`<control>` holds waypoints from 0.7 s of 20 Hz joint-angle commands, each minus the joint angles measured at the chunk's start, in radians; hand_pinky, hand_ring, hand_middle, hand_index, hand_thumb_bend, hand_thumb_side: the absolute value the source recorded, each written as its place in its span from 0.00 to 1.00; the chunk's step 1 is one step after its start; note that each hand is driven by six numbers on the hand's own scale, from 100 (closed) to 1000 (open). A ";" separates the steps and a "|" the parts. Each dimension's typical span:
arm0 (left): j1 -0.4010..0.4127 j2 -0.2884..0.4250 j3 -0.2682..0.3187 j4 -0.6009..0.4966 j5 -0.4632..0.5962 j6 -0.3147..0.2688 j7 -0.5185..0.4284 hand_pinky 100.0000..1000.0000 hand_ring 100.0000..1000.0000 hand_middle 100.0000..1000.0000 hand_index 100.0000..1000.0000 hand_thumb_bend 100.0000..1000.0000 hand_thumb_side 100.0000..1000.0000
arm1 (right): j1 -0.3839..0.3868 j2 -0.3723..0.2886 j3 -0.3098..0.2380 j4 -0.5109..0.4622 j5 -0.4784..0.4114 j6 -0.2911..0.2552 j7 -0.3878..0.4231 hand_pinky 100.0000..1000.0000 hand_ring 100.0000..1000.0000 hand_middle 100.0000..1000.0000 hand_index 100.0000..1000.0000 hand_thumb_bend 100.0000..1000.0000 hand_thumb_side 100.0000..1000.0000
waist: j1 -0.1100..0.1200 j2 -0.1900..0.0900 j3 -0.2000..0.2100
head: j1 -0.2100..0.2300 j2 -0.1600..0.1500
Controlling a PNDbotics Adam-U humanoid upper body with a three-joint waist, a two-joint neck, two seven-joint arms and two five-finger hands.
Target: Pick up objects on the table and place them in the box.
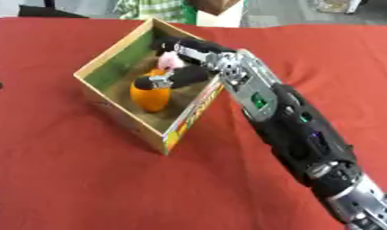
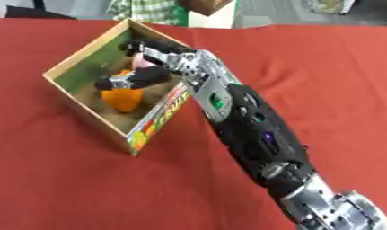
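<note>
Right hand reaching into the box over an orange object on the red-covered desk.

The right arm [image 1: 298, 130] comes up from the near right corner and bends over the box's right wall, so the right hand [image 1: 184, 60] sits inside the open cardboard box [image 1: 110, 58], which stands left of centre toward the far side of the desk [image 1: 70, 179]. The hand's fingers are stretched out, wide open, over the orange object [image 1: 151, 96], which stands on the box floor near the middle; a small pink thing [image 1: 169, 59] shows just beside the fingers, too blurred to make out. The box's near right outer wall carries a colourful printed label. Only the left hand's fingertips can be seen, at the left edge.
</note>
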 commanded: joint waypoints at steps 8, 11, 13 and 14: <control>0.007 0.012 0.012 -0.020 -0.002 -0.002 0.013 0.52 0.54 0.61 0.70 0.00 0.61 | -0.024 -0.108 -0.135 -0.239 -0.152 0.055 -0.056 0.93 0.92 0.78 1.00 0.12 0.98 | 0.014 -0.036 -0.014 | 0.029 0.002; 0.011 0.011 0.019 -0.020 -0.004 -0.001 0.023 0.52 0.54 0.61 0.70 0.00 0.61 | -0.003 -0.164 -0.196 -0.307 -0.195 0.032 -0.098 0.92 0.89 0.73 0.96 0.00 0.91 | 0.017 -0.042 -0.025 | 0.042 0.005; 0.013 0.010 0.021 -0.020 -0.006 -0.001 0.029 0.52 0.54 0.61 0.70 0.00 0.61 | 0.025 -0.203 -0.223 -0.356 -0.224 0.022 -0.127 0.91 0.88 0.71 0.94 0.00 0.90 | 0.020 -0.044 -0.030 | 0.050 0.007; 0.014 0.010 0.022 -0.020 -0.006 -0.001 0.031 0.52 0.54 0.61 0.70 0.00 0.61 | 0.040 -0.217 -0.232 -0.380 -0.239 0.021 -0.143 0.91 0.88 0.71 0.93 0.00 0.90 | 0.021 -0.045 -0.032 | 0.053 0.008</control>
